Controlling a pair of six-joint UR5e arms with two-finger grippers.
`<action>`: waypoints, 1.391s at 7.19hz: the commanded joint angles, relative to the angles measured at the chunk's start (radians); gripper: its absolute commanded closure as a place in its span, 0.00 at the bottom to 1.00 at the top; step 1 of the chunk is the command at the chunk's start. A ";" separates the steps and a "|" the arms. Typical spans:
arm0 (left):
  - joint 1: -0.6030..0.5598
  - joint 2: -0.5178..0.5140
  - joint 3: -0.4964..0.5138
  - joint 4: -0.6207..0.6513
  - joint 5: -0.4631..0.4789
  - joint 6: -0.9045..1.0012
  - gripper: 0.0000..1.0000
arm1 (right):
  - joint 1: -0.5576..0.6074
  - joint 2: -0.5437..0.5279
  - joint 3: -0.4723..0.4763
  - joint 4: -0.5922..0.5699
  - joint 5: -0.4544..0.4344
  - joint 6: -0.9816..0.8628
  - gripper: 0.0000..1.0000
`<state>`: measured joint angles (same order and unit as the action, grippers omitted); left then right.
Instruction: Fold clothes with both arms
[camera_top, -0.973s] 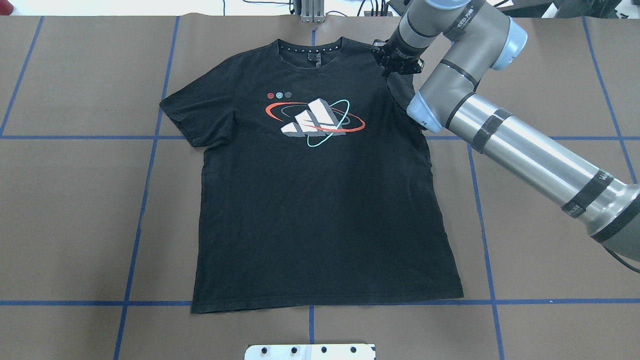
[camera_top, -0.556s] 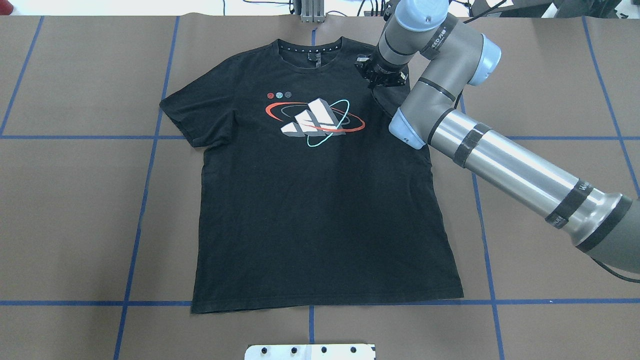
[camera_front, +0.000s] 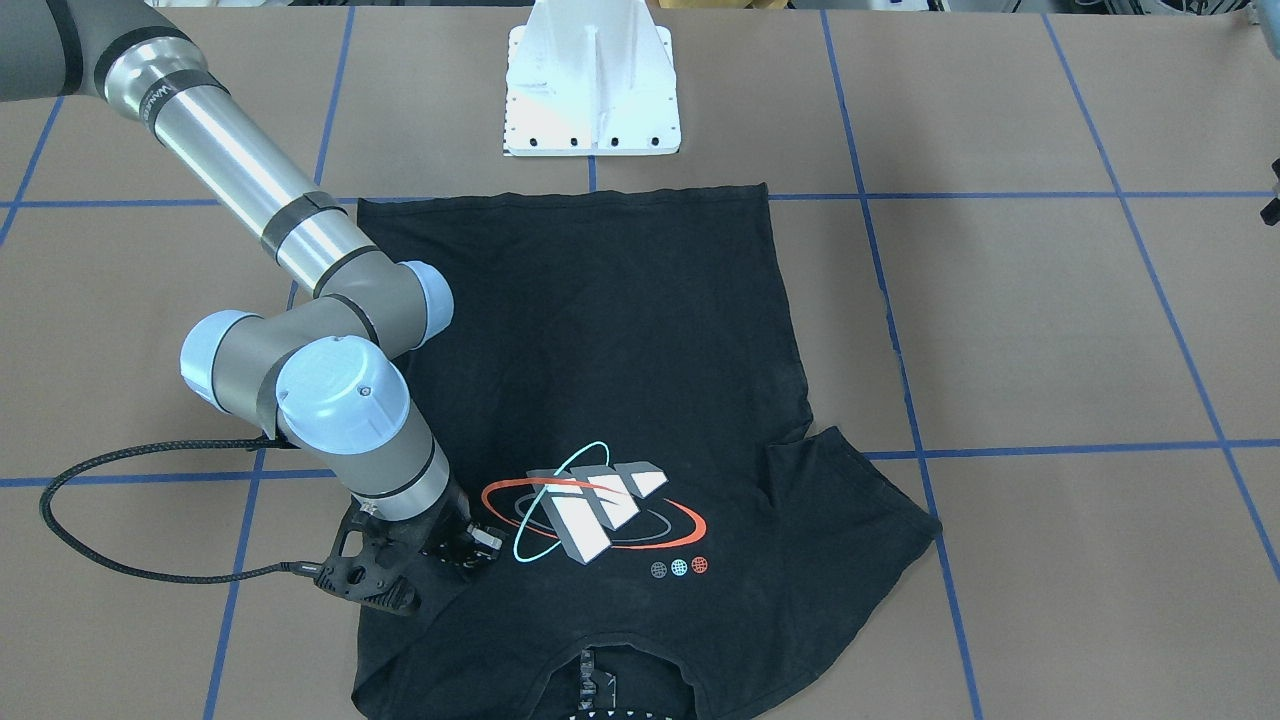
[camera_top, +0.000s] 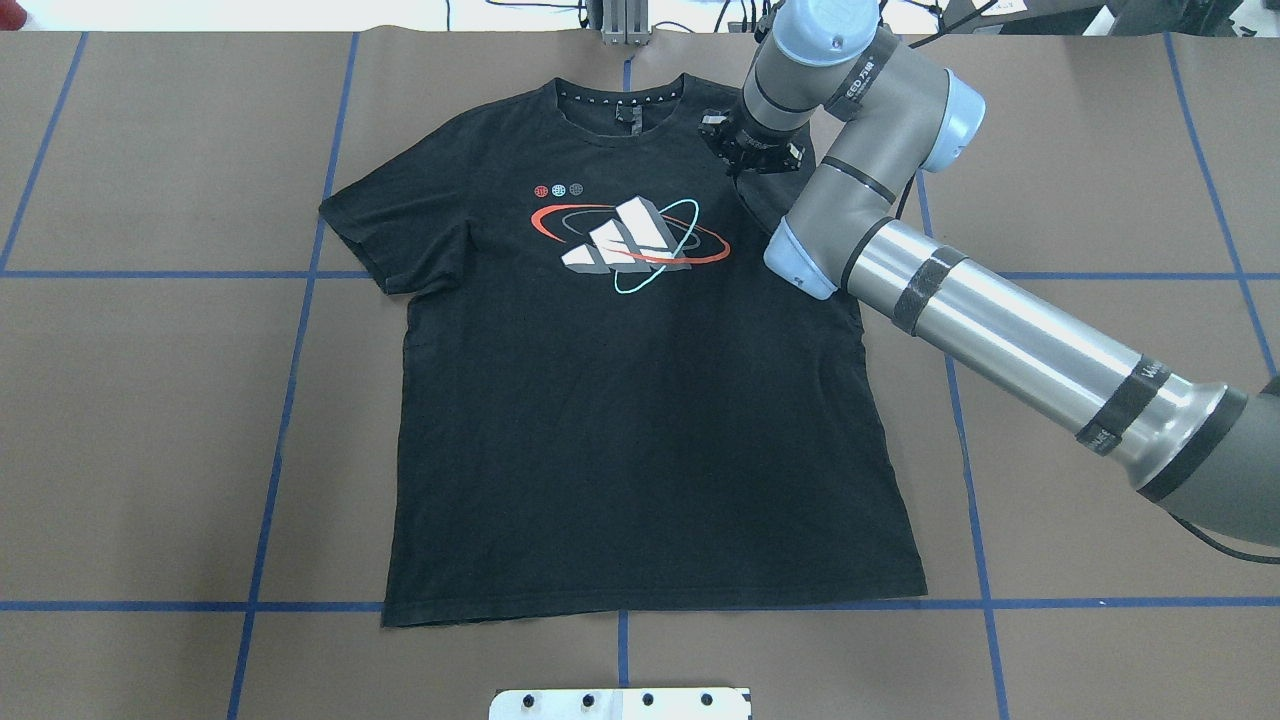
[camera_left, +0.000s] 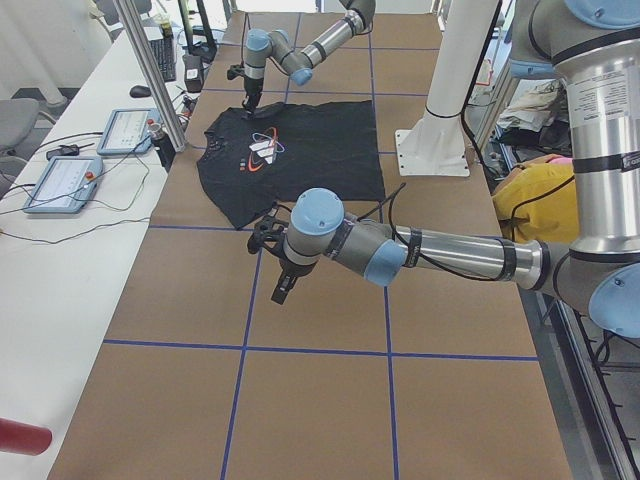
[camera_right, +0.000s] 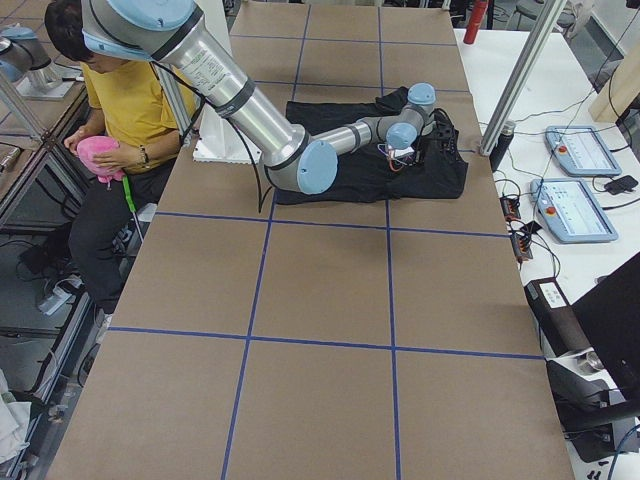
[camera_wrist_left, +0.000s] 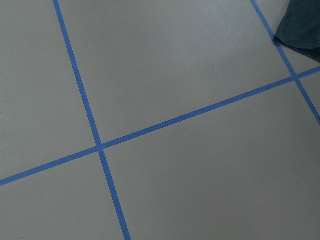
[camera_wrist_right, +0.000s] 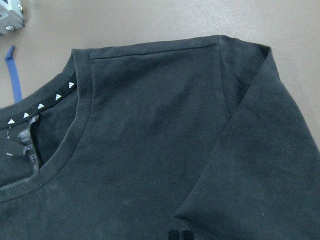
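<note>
The clothes, one black T-shirt (camera_top: 620, 420) with an orbit-ring graphic (camera_top: 630, 240), lie flat and face up on the brown table. My right gripper (camera_top: 738, 162) hangs over the shirt's right shoulder beside the collar. It is shut on the right sleeve, which is drawn over the chest as a raised fold (camera_wrist_right: 250, 165). The facing view shows the same gripper (camera_front: 476, 552) low on the cloth beside the graphic. My left gripper (camera_left: 278, 292) shows only in the left side view, above bare table off the shirt's left sleeve; it is open.
A white pedestal base (camera_front: 592, 90) stands at the shirt's hem side. Blue tape lines (camera_wrist_left: 100, 147) grid the table. A black cable (camera_front: 110, 560) loops beside the right wrist. A seated person in yellow (camera_right: 125, 105) is beside the table. Control tablets (camera_left: 65, 180) lie on the side bench.
The right gripper has moved left from the shoulder's outer edge towards the collar, drawing the sleeve over the shirt. The rest of the shirt has stayed put.
</note>
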<state>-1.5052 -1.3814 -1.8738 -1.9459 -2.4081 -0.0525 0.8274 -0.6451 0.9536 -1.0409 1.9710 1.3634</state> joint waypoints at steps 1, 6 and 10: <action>0.035 -0.074 0.010 -0.002 0.000 -0.114 0.00 | -0.016 0.022 -0.001 -0.001 -0.032 0.000 0.01; 0.325 -0.502 0.270 -0.066 0.013 -0.475 0.00 | -0.040 -0.107 0.282 -0.013 0.017 0.117 0.00; 0.430 -0.721 0.767 -0.439 0.032 -0.524 0.06 | -0.085 -0.424 0.692 -0.068 0.043 0.178 0.00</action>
<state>-1.1092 -2.0634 -1.2199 -2.2752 -2.3881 -0.5432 0.7566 -1.0127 1.5731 -1.0916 2.0107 1.5363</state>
